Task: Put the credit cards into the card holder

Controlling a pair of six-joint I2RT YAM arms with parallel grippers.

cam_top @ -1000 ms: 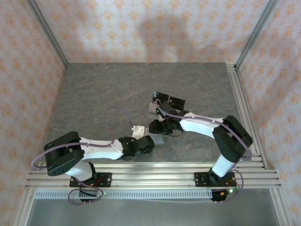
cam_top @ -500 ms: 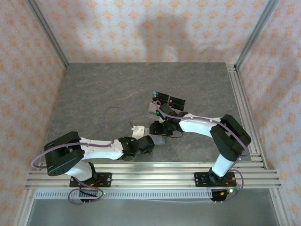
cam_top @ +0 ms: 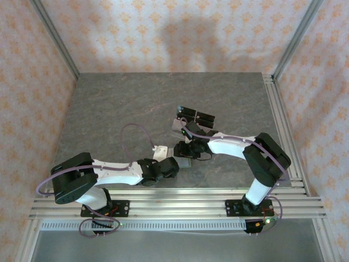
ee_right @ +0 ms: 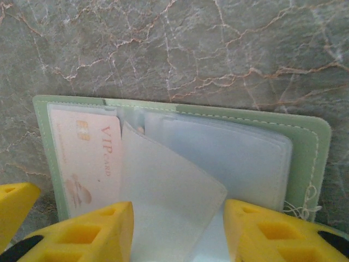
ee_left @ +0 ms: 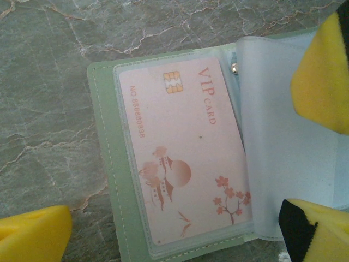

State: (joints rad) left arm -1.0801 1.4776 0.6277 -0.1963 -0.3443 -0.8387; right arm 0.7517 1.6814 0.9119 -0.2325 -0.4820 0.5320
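Holding a pink card [ee_left: 182, 153], the card holder [ee_left: 108, 164] lies open; left pincer [ee_left: 172, 238] released, right pincer [ee_right: 177, 237] unclear.

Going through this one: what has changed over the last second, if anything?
The right arm eased its elbow slightly leftward. Nothing was taken hold of or let go. The left fingers and right fingers stay open over the opened card holder, which has not shifted.
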